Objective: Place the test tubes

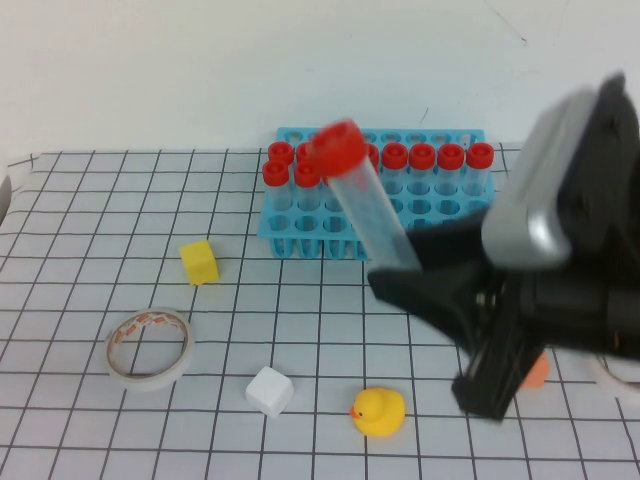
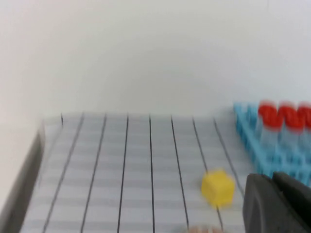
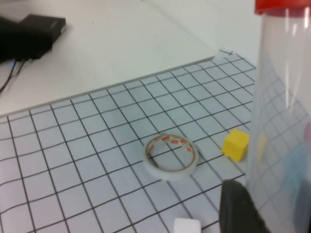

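Right pincer (image 1: 405,265), centre right, clamped on tube (image 1: 365,205) tilted over rack (image 1: 445,212), upper centre.
I should upright it above an empty hole, then lower; left pincer (image 2: 274,204) together, off-frame, facing cube (image 2: 217,187).

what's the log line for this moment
right gripper: shut on test tube, tilted, raised before rack | left gripper: shut, empty, outside high view
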Tool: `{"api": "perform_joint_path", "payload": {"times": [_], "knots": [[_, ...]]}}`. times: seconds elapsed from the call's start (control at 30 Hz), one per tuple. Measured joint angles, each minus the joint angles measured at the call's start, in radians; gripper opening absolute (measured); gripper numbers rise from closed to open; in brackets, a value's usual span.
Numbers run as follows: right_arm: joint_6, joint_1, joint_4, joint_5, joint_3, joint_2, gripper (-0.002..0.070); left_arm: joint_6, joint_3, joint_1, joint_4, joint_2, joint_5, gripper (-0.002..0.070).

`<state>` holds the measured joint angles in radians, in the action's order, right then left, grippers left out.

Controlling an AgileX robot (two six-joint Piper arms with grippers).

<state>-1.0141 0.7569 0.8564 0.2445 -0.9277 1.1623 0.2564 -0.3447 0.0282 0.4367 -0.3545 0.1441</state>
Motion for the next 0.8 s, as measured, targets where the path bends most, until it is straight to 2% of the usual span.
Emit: {"api": "perform_joint_path", "payload": {"times": [0.17,0.47,0.8], "knots": [[-0.263,0.032,0.28,-0.051,0.103,-0.004,0.0236,0.019,-0.084,0.052,0.0,-0.045,-0.075,-0.0001],[-0.461,0.068,0.451,-0.074,0.116,-0.004,0.0236,0.027,-0.222,0.231,-0.009,-0.261,-0.076,-0.0001],[-0.501,0.068,0.492,-0.139,0.116,-0.004,0.0236,0.026,-0.237,0.583,0.022,-0.443,-0.311,-0.0001]]}}
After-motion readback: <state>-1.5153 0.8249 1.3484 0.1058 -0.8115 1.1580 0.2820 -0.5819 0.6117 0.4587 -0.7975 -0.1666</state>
